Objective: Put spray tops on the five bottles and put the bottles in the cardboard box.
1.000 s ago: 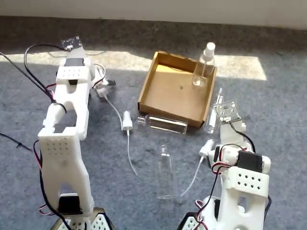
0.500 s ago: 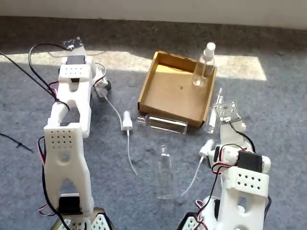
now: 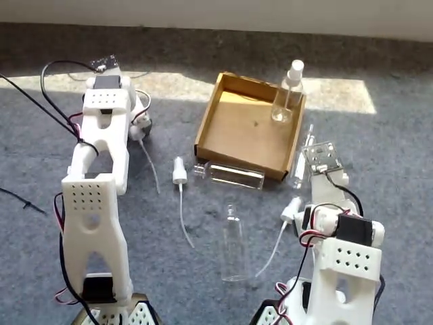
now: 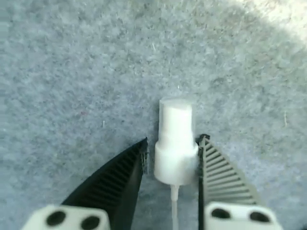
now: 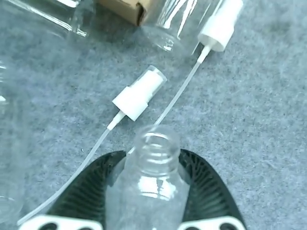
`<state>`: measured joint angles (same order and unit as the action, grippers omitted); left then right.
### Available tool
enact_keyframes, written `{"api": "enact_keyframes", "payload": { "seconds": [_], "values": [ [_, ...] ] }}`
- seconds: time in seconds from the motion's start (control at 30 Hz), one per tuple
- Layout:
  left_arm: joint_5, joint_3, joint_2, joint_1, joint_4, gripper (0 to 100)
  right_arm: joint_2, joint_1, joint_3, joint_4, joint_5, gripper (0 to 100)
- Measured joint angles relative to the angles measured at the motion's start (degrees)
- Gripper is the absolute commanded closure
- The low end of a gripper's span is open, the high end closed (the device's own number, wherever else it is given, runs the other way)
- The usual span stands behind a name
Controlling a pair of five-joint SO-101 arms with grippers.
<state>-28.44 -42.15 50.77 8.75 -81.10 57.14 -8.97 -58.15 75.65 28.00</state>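
Note:
My left gripper [image 4: 172,142] is closing on a white spray top [image 4: 175,139] just above the grey carpet, at the far left [image 3: 141,127], and its thin tube trails toward the near side. My right gripper [image 5: 153,155] is shut on a clear open-necked bottle [image 5: 154,167], close to the cardboard box's near right corner [image 5: 120,9]. The cardboard box [image 3: 203,139] holds one upright bottle with a spray top [image 3: 287,95]. A bare bottle [image 3: 230,174] lies along the box's front wall. Another bare bottle [image 3: 235,244] lies nearer the arms.
A loose spray top [image 3: 178,169] with a long tube lies between the left arm and the box. Another loose spray top [image 3: 292,208] [image 5: 139,98] lies by the right arm. A further bottle [image 5: 170,21] and a spray top [image 5: 220,28] rest beside the box corner.
The left arm has drawn back and turned with the spray top; its tube swung away from the loose spray top toward the near side. The right arm has not moved.

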Motion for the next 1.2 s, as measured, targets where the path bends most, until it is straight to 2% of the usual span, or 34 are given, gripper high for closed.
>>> {"api": "enact_keyframes", "payload": {
  "seconds": [0.27, 0.37, 0.47, 0.67, 0.87, 1.2],
  "values": [
    [4.75, 0.09, -13.54, 0.09, -8.09, 86, -0.09, 0.00, 4.92, 5.10, 0.00, 99.5],
    [8.97, 0.09, -18.81, 0.09, -10.64, 80, -0.09, 0.00, 6.95, 7.47, 0.00, 99.5],
    [9.67, 0.09, -20.57, 0.26, -11.34, 73, -0.09, 0.00, 7.82, 8.44, 0.00, 99.5],
    [9.67, 0.09, -15.12, 0.88, -10.99, 75, -0.09, 0.00, 7.91, 8.62, 0.00, 99.5],
    [9.67, 0.18, -8.09, 1.41, -5.71, 75, -0.09, 0.00, 7.91, 8.62, 0.00, 99.5],
    [7.12, 0.18, -1.85, 1.41, -3.25, 75, -0.09, 0.00, 7.91, 8.62, 0.00, 99.5]
  ]
}}
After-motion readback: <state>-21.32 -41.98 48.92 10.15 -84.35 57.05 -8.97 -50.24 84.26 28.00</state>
